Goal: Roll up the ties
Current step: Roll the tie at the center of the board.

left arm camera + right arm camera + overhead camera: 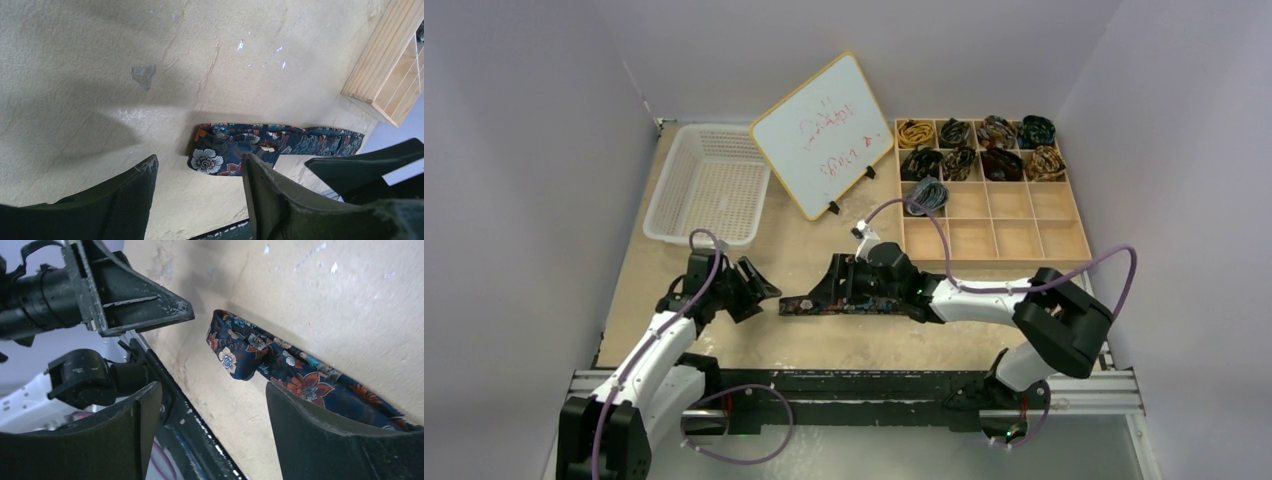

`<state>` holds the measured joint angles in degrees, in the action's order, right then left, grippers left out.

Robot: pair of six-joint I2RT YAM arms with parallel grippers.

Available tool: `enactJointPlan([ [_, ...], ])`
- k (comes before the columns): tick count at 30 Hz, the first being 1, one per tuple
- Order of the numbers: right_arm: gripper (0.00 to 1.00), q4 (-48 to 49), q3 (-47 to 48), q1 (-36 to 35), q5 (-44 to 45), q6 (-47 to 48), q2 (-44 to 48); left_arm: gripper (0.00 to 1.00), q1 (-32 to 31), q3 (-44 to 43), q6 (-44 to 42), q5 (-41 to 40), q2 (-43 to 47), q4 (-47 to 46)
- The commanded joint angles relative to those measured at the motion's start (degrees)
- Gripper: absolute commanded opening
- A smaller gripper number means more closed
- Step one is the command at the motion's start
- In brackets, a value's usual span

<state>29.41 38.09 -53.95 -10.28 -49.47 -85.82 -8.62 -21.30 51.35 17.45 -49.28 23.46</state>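
Far beyond the left pincer point(199, 162), at the back of the table point(804, 240), sits a white mesh basket point(709, 185), and to its right a small whiteboard point(824, 135) leans on its feet. The left pincer hangs low over the wood with its 2 fingers apart and nothing between them.

Just right of its tips lies the tie point(225, 150), 1 flat strip stretched along the table. It is navy cloth printed with white, orange and teal flowers. The end nearest the left pincer is the broader one and looks folded back on itself. From there the strip narrows as it runs right.

The right pincer point(212, 387) hovers over that strip, pointing toward the left pincer, jaws spread wide. The tie passes beneath 1 of its fingers and is not gripped.

Behind and to the right of the right pincer stands a wooden tray point(1014, 240) of square compartments. 9 rolled ties point(959, 162), dark and gold coils, fill the back cells, 1 per cell.
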Motion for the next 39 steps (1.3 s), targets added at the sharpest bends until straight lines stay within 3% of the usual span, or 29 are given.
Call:
enactJointPlan([
  [1,0.76,3.3,0.8,-0.4,-0.9,-11.7,-2.8,0.6,0.4,0.8,-1.3,1.7,-0.2,-3.1],
  [15,0.54,-1.3,7.0,-0.6,0.4,-13.7,-10.4,0.6,0.4,-0.2,-2.0,1.8,-0.5,-2.5],
  [25,0.58,-6.6,8.1,-0.7,3.3,-14.3,-10.7,0.6,0.4,-0.4,-2.4,1.6,-0.8,-2.3],
  [30,0.53,-5.1,7.9,-0.9,1.5,-14.7,-12.4,0.6,0.4,-0.6,-2.4,1.7,-1.4,-2.7],
  [33,0.45,-4.4,8.7,-1.0,0.2,-14.5,-13.6,0.6,0.4,-0.4,-2.4,2.1,-1.6,-2.9],
  [39,0.41,-4.2,8.5,-1.0,-0.1,-14.4,-14.3,0.6,0.4,0.0,-2.5,2.3,-1.4,-3.1],
])
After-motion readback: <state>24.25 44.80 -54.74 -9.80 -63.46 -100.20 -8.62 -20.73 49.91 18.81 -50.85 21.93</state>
